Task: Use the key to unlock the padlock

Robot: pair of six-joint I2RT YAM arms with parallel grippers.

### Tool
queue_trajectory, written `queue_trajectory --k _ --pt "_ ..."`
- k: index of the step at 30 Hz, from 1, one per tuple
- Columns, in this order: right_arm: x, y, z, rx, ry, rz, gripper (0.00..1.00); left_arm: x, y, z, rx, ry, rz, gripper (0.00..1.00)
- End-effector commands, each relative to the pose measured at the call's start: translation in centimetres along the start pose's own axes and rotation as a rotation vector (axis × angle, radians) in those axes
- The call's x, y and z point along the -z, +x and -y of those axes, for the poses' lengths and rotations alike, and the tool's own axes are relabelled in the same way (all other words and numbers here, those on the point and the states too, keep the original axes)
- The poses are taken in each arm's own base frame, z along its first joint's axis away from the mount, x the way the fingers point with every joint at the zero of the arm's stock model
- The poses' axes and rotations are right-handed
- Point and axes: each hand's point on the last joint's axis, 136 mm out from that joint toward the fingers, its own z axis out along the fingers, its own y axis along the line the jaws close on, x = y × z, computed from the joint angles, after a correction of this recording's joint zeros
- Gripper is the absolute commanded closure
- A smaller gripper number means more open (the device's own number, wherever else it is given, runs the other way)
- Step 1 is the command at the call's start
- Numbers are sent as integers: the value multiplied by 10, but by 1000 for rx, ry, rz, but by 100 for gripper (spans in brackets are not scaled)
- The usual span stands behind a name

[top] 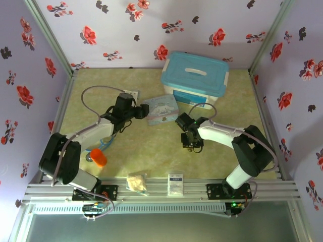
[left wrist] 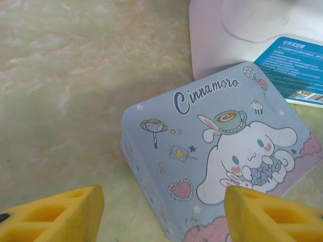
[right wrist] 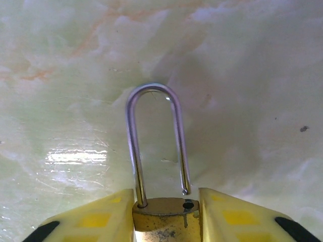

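My right tool (top: 192,143) sits low over the counter (top: 151,151), off to the right of the cartoon tin (top: 162,108) and nearer the arm bases. Its yellow fingers (right wrist: 101,219) are closed in on the padlock (right wrist: 164,217), pinching the brass body from both sides. The shackle (right wrist: 151,93) points away from the wrist over the pale marbled surface. One leg of the shackle runs into the body; the other ends free just above its hole, so the lock stands open.

My left tool (left wrist: 161,194) is spread wide with nothing between its fingers, hovering at the tin's left edge. From that wrist camera I look down on the lid and its white long-eared cartoon figure.

A white box with a blue lid (top: 194,78) stands just behind the tin, to its right. An orange object (top: 98,158) lies well to the tin's left, close to the left arm's base.
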Motion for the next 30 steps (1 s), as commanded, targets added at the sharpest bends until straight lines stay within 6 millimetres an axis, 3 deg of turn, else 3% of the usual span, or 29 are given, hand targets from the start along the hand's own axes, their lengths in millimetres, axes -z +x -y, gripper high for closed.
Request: queue_trajectory --k 1,10,12,14,15,17,24,27,30 --pt "11 -6 -3 6 -15 27 61 17 -3 -2 3 1 8 34" --pt "28 -23 -3 -16 -29 116 54 60 -27 -1 27 13 80 28" --pt "45 -40 3 -31 -22 231 45 69 -28 -11 35 -9 91 26" --pt "69 -59 11 -45 -9 372 29 76 -28 -30 58 -67 115 22" --pt "81 -68 17 -51 10 447 21 80 -27 -42 65 -108 133 11" --pt "105 -84 32 -70 44 573 16 82 -23 -65 51 -183 159 1" --pt "136 -123 115 -225 147 826 13 93 -10 -148 14 -445 184 0" --pt "138 -126 150 -273 220 942 11 90 -5 -173 -26 -516 218 0" --pt "124 -127 175 -291 263 1002 11 82 -1 -192 -86 -585 220 0"
